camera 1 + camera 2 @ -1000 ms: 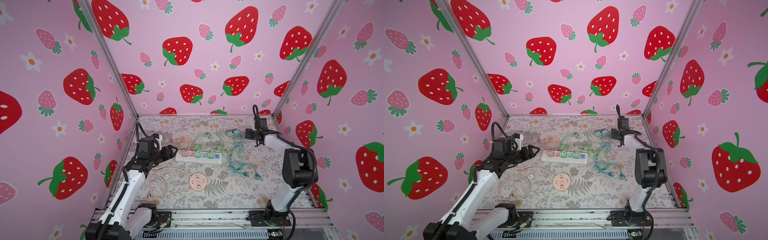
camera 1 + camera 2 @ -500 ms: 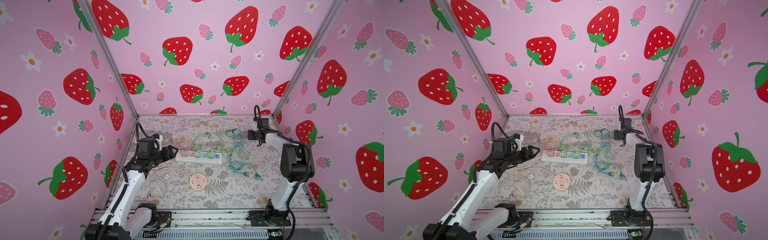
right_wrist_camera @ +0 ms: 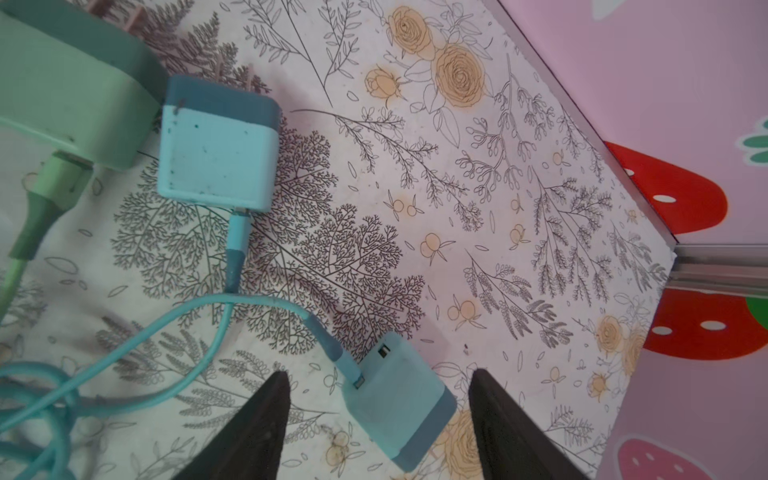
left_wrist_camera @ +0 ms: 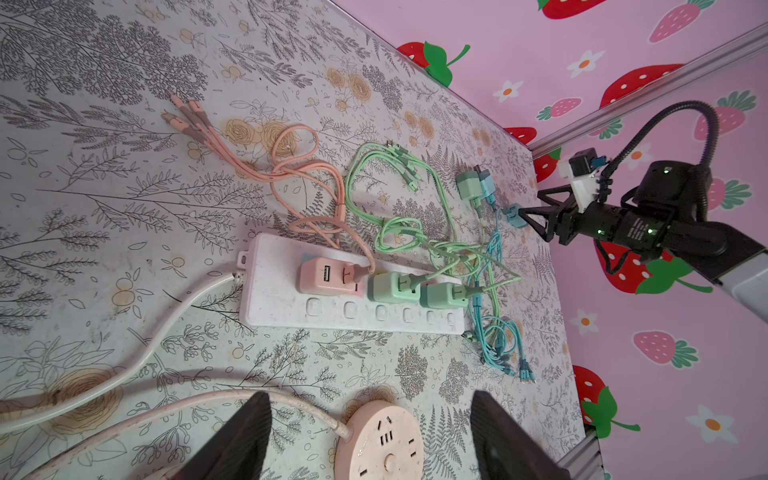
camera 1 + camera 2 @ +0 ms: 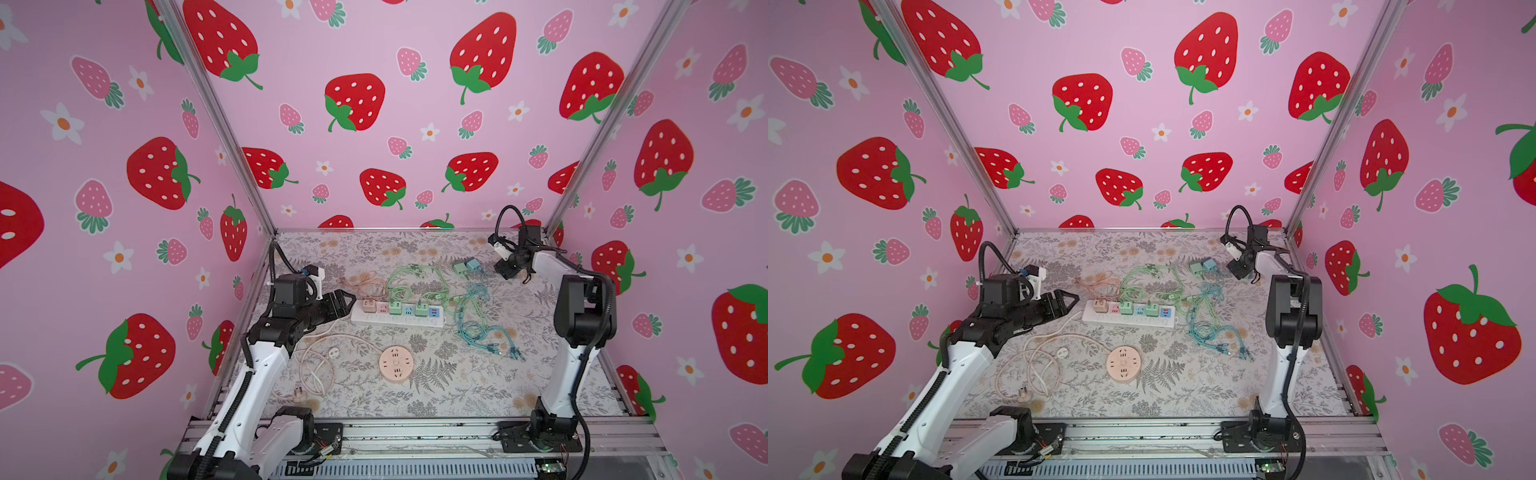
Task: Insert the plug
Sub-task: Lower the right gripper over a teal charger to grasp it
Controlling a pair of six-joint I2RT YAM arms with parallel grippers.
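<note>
as the right gripper (image 3: 379, 373) is part open around the blue plug (image 3: 395, 399), beyond the right end of the power strip (image 5: 397, 321), i judge nothing is gripped yet; the left gripper (image 5: 350, 305) waits wide off its left end.

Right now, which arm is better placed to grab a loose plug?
Right. Its open jaws frame a loose blue charger; the left arm hovers by the power strip, away from it.
</note>
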